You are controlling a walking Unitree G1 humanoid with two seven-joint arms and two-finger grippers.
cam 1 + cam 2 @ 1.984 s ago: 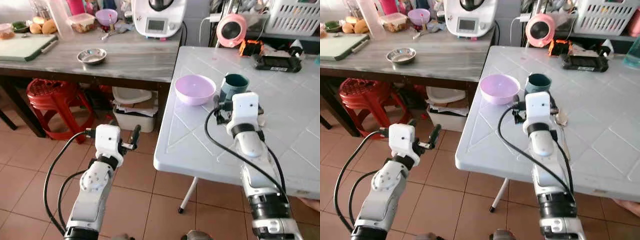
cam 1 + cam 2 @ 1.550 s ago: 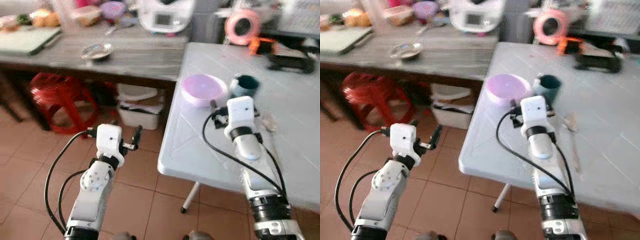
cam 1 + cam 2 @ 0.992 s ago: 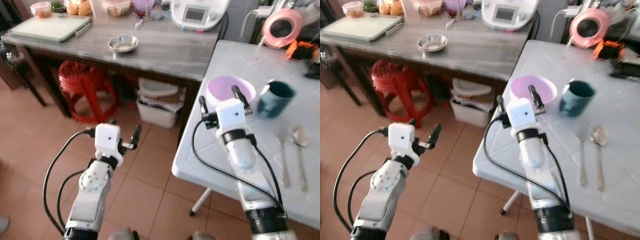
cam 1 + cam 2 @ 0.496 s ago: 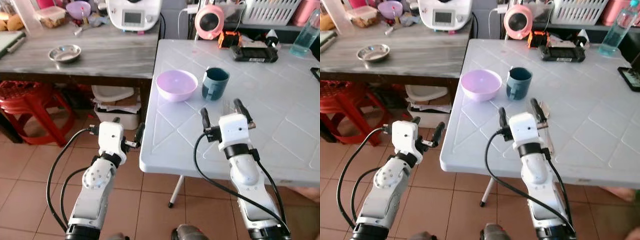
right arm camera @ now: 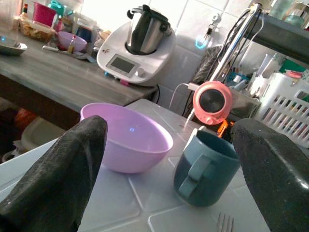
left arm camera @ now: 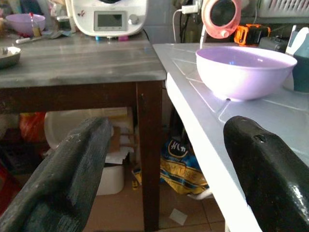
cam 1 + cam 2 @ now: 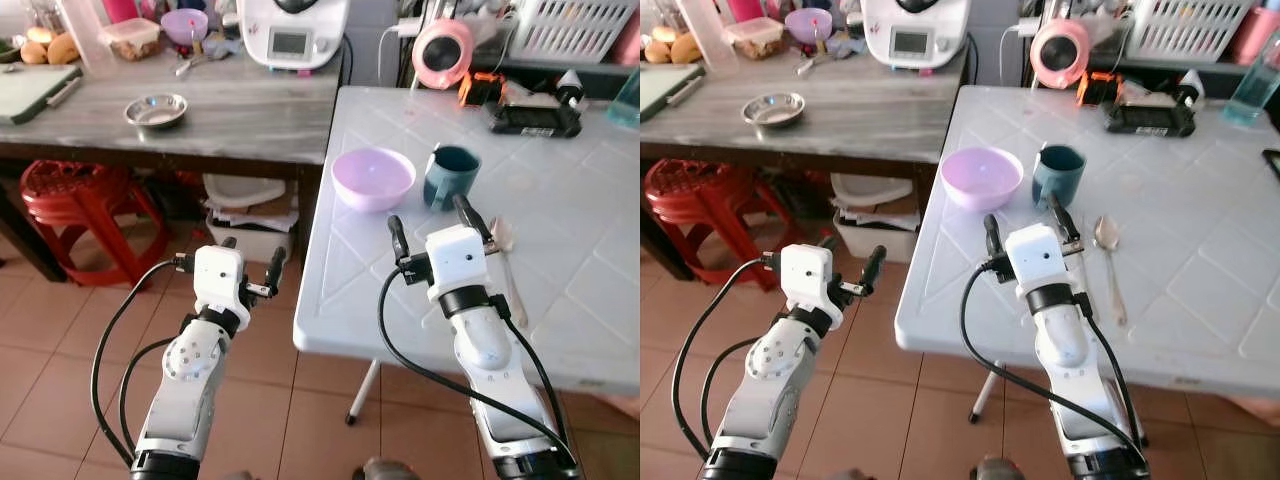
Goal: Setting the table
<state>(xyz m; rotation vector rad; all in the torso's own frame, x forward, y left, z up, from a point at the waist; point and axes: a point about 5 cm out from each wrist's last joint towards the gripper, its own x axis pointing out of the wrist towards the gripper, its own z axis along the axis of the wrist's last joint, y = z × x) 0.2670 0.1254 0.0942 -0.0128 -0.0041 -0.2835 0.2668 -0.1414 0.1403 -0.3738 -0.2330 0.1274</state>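
White plastic table point(image 7: 560, 290) holds a purple bowl point(image 7: 372, 179) and cup point(image 7: 451, 176) near its left edge; both grippers point(image 7: 431, 222) point(image 7: 249, 267) gape apart.

A white plastic table point(image 7: 560, 300) with a diamond-grid top stands on a brown tiled floor point(image 7: 60, 330); near its left edge sits a lilac bowl point(image 7: 373, 179), with a dark teal mug point(image 7: 450, 176) just beside it; a fork point(image 7: 1077, 262) and a spoon point(image 7: 1108, 250) lie side by side in front of the mug, toward the near edge; a black device point(image 7: 533, 118) rests by the far edge.
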